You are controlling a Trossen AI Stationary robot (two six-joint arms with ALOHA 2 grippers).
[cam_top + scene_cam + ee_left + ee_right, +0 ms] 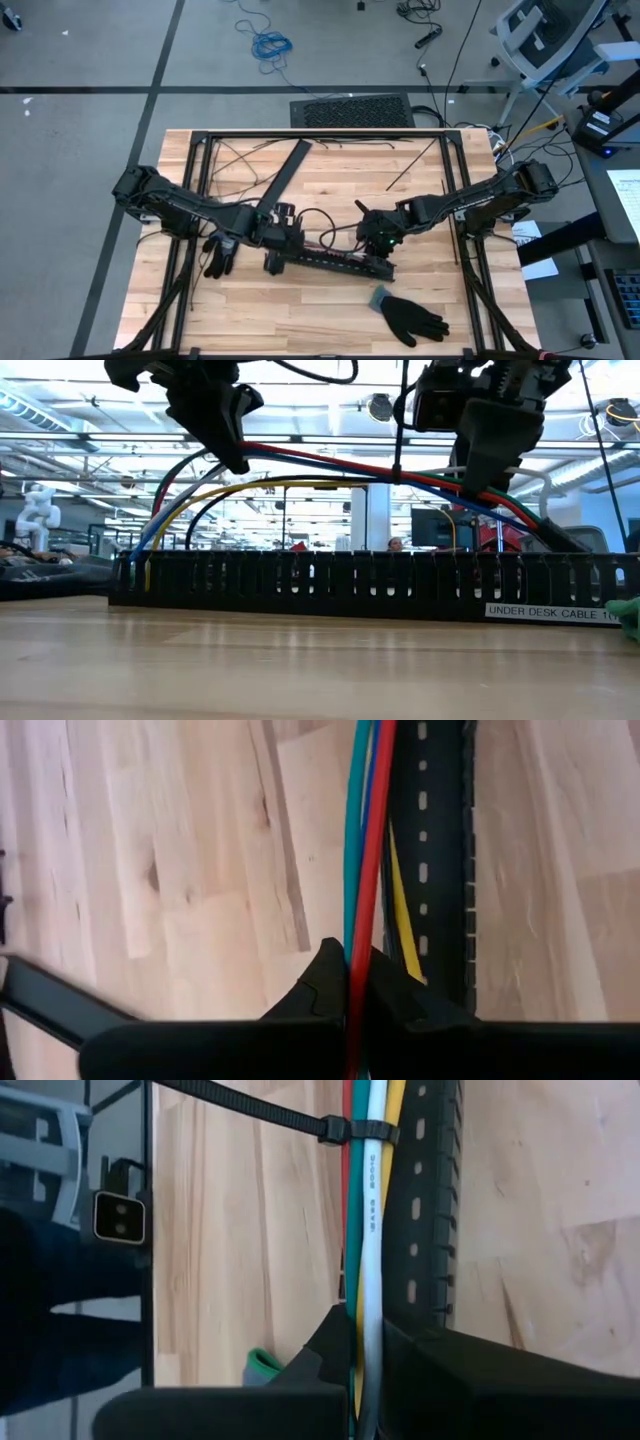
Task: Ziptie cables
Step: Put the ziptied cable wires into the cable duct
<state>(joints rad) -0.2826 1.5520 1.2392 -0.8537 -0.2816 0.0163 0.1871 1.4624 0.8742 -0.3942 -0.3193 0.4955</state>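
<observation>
On the left of the wooden table (pixel 300 310), the left gripper (pixel 357 982) hangs above the left end of the black slotted strip (pixel 350 585), its fingers pinched tight on the cables (pixel 365 840); the left wrist view shows teal, blue and red wires running up between the two dark fingertips, with a yellow one lying in the strip beside them. A black glove (pixel 219 254) lies on the wood just beside this arm. From the low view the cables rise out of the strip's left end, arch up to the left gripper, and run on as a lifted bundle of red, blue, green and yellow wires above the strip toward the right. A black zip tie (pixel 355 1128) is looped around the bundle between the two grippers, its long tail sticking out sideways over the wood. Further right, the right gripper (pixel 368 1342) is also clamped on the cables above the strip's right part, with a white wire, a green one and a yellow one passing between its fingers. A second black glove (pixel 412 318) with a green cuff lies near the table's front edge, right of centre.
</observation>
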